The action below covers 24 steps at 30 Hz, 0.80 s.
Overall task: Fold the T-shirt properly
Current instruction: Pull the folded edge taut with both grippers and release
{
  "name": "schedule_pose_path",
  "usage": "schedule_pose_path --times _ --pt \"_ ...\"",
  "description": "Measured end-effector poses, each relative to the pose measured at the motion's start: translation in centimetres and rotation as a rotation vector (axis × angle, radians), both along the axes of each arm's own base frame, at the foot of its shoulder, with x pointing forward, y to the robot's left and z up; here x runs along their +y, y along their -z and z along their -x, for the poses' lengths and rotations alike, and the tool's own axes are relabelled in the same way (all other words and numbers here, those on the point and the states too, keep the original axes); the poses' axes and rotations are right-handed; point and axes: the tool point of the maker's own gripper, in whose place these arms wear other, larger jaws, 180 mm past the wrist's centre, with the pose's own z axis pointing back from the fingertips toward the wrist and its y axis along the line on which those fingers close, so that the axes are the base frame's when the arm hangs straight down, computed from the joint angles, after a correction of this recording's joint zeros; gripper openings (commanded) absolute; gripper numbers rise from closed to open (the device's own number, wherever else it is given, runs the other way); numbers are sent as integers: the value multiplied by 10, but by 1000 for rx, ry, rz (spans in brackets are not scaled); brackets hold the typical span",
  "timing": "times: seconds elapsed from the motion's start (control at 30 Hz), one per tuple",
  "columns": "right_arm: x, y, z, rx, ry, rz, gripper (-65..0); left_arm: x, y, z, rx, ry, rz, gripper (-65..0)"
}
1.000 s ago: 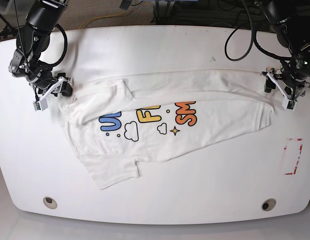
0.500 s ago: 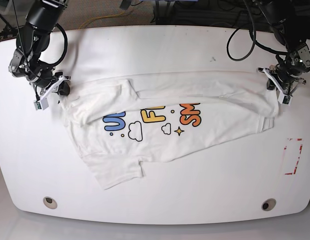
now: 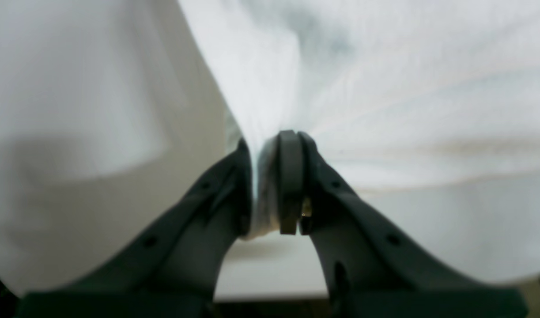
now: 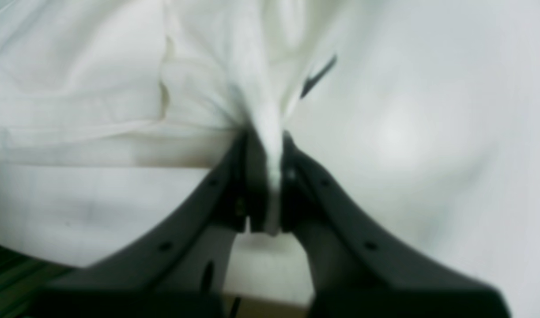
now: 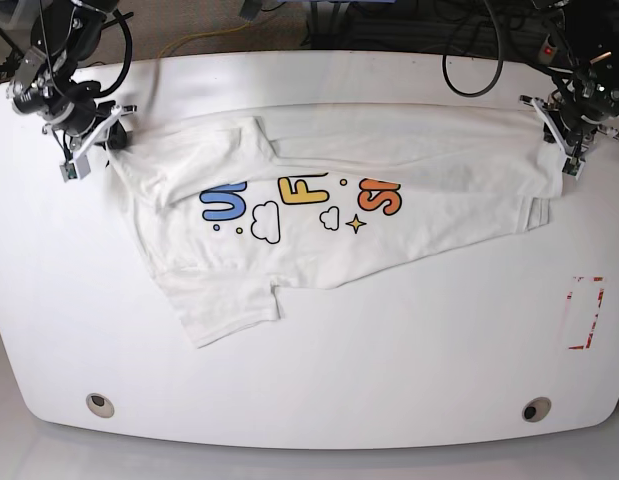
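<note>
Right pincer (image 5: 92, 150), clenched on a bunched edge of the T-shirt (image 5: 319, 225) at the base view's left, and left pincer (image 5: 561, 140), likewise clamped on cloth at the right, with the shirt stretched between them across the white bench (image 5: 389, 380).

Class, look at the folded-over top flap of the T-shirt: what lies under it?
Under the flap of the T-shirt lies the printed front: only the lower halves of the blue, yellow and orange letters show. Their tops are covered, so the words cannot be read.
</note>
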Motion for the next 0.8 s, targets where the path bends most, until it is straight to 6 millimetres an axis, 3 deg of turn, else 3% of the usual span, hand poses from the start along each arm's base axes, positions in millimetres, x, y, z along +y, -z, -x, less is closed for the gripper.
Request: schedule_pose_path --times 0.2,0.37,0.43,0.5,0.6,0.7,0.8 --pt "3 6 31 63 -3 25 -650 -1 0 19 38 15 -26 -569" --pt "5 9 43 88 -6 24 -650 0 4 29 60 18 -28 -550" --pt "4 10 45 94 -5 25 -588 0 6 34 73 16 -27 -497" --pt "4 10 46 96 -4 27 -477 0 6 34 76 16 -29 -421" --pt "4 7 46 77 25 22 -244 1 5 32 71 17 -33 -300" --pt "-5 -8 43 30 60 54 -101 0 4 32 70 20 -36 -283" --pt "-12 -22 40 -1 60 98 -98 -1 -7 29 49 37 -64 -290"
